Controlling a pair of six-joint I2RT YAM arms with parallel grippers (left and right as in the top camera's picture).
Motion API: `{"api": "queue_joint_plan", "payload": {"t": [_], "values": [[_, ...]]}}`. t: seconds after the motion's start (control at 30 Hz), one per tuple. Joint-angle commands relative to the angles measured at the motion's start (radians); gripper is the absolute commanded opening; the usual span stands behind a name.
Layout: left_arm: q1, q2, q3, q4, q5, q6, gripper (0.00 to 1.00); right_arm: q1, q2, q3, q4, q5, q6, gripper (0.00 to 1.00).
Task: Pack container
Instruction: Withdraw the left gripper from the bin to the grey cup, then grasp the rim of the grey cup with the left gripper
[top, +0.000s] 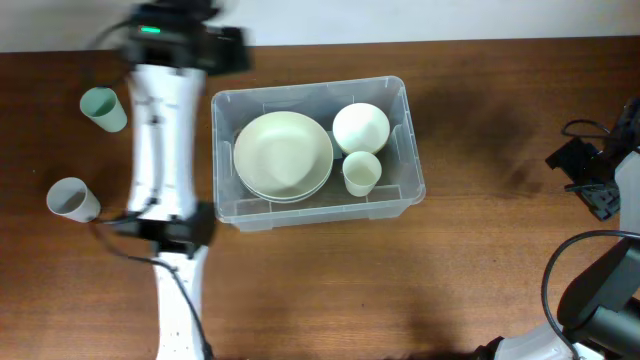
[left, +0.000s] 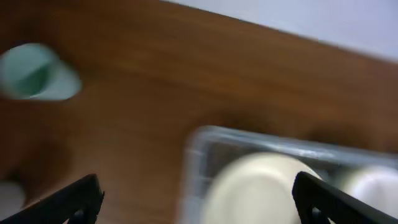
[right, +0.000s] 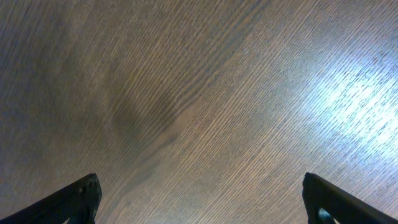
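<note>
one large clear plastic rectangular bin (top: 404, 185) is sitting near the middle of the brown wooden table (top: 480, 280), a little left of centre, with its long sides running left to right. its corners are looking rounded, a raised rim is running all the way round, and its see-through walls are letting the wood show through. inside, a stack of wide pale cream plates (top: 283, 155) is filling the left half. a round white bowl (top: 361, 127) is sitting upright in the far right corner, and a small cream cup (top: 362, 173) is standing just in front of it, mouth up.

the left gripper (left: 196, 202) is hovering over the table off the bin's far left corner. its dark fingers (left: 81, 196) are standing spread wide with nothing between them. its wrist view is coming out smeared, showing the bin's rim (left: 205, 140), the plates (left: 261, 186) and the white bowl (left: 373, 186) below. the white left arm (top: 160, 150) is stretching along the table beside the bin's left wall.

left of that arm, a mint green cup (top: 103, 109) is lying tilted, and a pale grey cup (top: 72, 199) is lying nearer the front edge, both well apart from the bin.

the right gripper (right: 199, 199) is hanging released over bare wood far to the right of the bin, jaws wide and holding nothing.
</note>
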Motion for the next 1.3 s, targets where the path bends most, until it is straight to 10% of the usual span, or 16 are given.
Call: {"api": "queue_joint_plan", "payload": {"t": [0.0,0.7,1.27], "values": [[0.196,-0.046,-0.034,-0.005,0.107,-0.045,0.99,0.003,-0.006,-0.001,0.0,0.004,0.005,0.99],[0.544,-0.046,-0.468,-0.004,0.021,-0.023,0.99,0.003,-0.006,-0.001,0.0,0.004,0.005,0.99],[0.579,-0.046,-0.746,0.087,0.018,-0.05,0.99,0.003,-0.006,-0.001,0.0,0.004,0.005,0.99]]}}
